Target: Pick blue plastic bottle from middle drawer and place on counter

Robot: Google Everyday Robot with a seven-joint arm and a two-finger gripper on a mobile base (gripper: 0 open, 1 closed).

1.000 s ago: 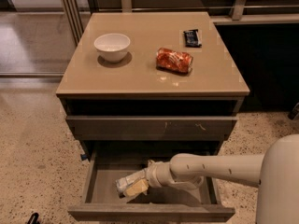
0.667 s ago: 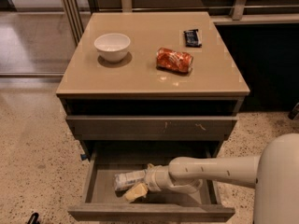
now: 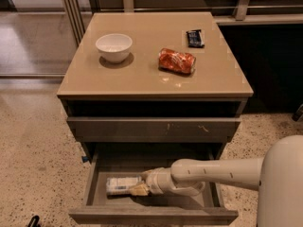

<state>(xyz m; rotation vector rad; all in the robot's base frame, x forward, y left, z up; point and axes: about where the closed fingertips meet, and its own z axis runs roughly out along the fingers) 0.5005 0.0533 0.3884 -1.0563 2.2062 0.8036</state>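
The blue plastic bottle [image 3: 120,184] lies on its side on the floor of the open middle drawer [image 3: 151,215], at the left. It is pale with a whitish label. My gripper [image 3: 140,189] reaches into the drawer from the right on the white arm and sits at the bottle's right end, touching or nearly touching it. The beige counter [image 3: 142,79] is the top of the cabinet, above the drawers.
On the counter stand a white bowl [image 3: 113,47] at the left, a crushed orange-red can [image 3: 176,60] in the middle and a dark snack packet [image 3: 194,38] at the back right. A closed, scuffed grey drawer front [image 3: 151,128] overhangs the open drawer. Speckled floor surrounds the cabinet.
The arm has shifted slightly left and lower in the drawer. The bottle, tilted before, now lies level and a little further left.
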